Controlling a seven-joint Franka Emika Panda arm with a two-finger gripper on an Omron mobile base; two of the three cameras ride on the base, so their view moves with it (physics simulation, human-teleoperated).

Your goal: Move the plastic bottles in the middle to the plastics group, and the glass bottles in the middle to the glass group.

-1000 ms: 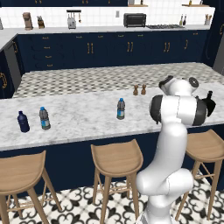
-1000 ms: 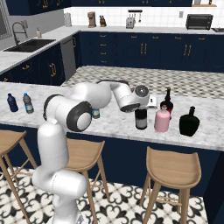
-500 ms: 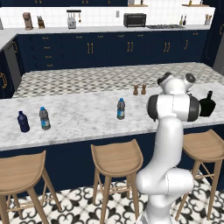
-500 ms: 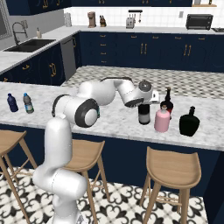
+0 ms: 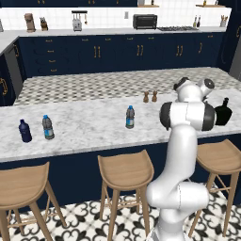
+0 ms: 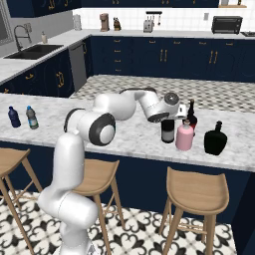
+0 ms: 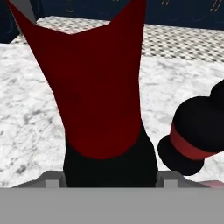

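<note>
The wine bottle (image 6: 168, 132) stands upright just left of the pink bottle (image 6: 184, 138), close to it, though I cannot tell whether the two touch or whether its base is down on the counter (image 6: 129, 137). My gripper (image 7: 107, 177) has it: the jaws are closed around the dark glass below the red cap, which looms up the hand view. Over the last second the bottle has slid rightward along the marble with my hand, closing the gap to the pink bottle, so I judge this a carry under way, not a fresh reach. That leaves it just short of the glass group, the pink bottle, the slim-necked bottle (image 6: 191, 118) behind and the black flask (image 6: 215, 141) further right. The pink bottle sits between my load and the flask, so I can set my load down here, beside the pink one. Once this one is set down, only the water bottle (image 5: 130, 117) mid-counter remains, and it must go far left to the dark-blue bottle (image 5: 25, 131) and its clear neighbour (image 5: 47, 127).
</note>
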